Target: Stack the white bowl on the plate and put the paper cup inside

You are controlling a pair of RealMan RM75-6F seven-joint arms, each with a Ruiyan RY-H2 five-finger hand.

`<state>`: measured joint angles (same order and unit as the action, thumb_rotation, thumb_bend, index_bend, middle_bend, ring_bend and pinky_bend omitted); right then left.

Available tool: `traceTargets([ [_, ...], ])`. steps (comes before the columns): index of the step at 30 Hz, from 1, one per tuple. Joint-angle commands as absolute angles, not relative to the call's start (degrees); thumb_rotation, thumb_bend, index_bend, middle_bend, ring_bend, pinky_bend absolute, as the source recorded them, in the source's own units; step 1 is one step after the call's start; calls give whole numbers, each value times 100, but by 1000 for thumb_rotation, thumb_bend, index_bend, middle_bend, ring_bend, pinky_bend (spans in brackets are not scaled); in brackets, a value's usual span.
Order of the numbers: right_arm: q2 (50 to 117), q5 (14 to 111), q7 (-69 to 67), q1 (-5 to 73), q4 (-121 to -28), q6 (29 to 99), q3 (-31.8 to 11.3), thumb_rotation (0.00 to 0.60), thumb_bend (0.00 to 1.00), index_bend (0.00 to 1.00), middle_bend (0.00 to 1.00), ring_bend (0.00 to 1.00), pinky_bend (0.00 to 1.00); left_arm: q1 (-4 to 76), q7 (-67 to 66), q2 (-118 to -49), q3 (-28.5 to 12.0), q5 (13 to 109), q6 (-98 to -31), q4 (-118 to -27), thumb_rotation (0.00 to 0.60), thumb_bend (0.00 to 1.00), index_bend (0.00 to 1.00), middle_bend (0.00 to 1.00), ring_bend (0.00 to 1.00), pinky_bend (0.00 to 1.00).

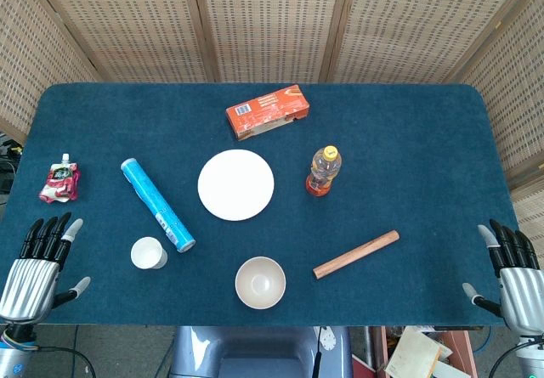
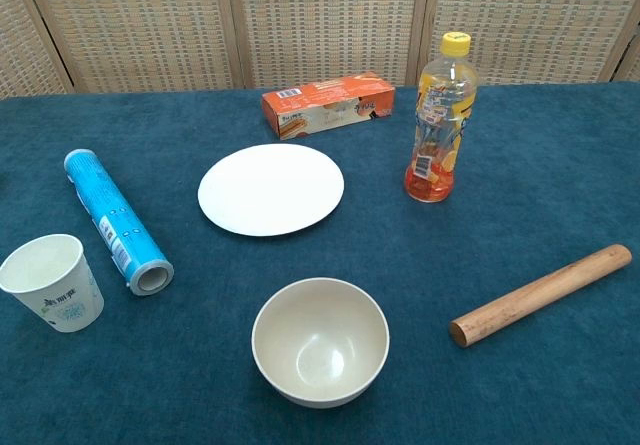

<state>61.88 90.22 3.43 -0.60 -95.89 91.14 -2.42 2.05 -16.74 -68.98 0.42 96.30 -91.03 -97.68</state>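
Bowl [image 2: 320,341] sits upright and empty near my edge of the table [image 1: 408,140], with the white plate [image 2: 271,188] lying bare a little beyond it toward the middle, the two apart. Over on my left the paper cup [image 2: 52,281] stands upright, mouth up, nothing in it, just beside the near end of a blue tube [image 2: 117,221] that lies on its side and slants away from me. I cannot tell whether cup and tube touch.

Beyond the plate lies an orange box [image 2: 327,103], flat on the cloth. To the right of the plate stands a bottle [image 2: 438,118] with a yellow cap, holding some orange drink in its lower part. Nearer me on that side a wooden rolling pin [image 2: 541,294] lies at a slant, well apart from the bowl. Far out on the left a small red pouch [image 1: 59,180] rests near the table's edge.

My left hand [image 1: 34,272] hovers at the near left corner, fingers straight and spread, holding nothing. My right hand [image 1: 514,278] is at the near right corner in the same way, fingers apart and empty. Both show only in the head view, well away from bowl, plate and cup
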Motion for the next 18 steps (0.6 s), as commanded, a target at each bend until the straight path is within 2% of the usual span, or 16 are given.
traceTargets([
  [1, 6185, 9018, 337, -64, -9587, 9120, -246, 600, 170, 0, 0, 0, 0, 210, -1658, -6890, 51, 9653, -9102, -9775, 600, 96, 0, 0, 0, 0],
  [18, 6195, 8960, 398, -60, -9630, 9090, -266, 600, 170, 0, 0, 0, 0, 812, -691, -6511, 255, 10872, -8936, -9496, 600, 105, 0, 0, 0, 0],
])
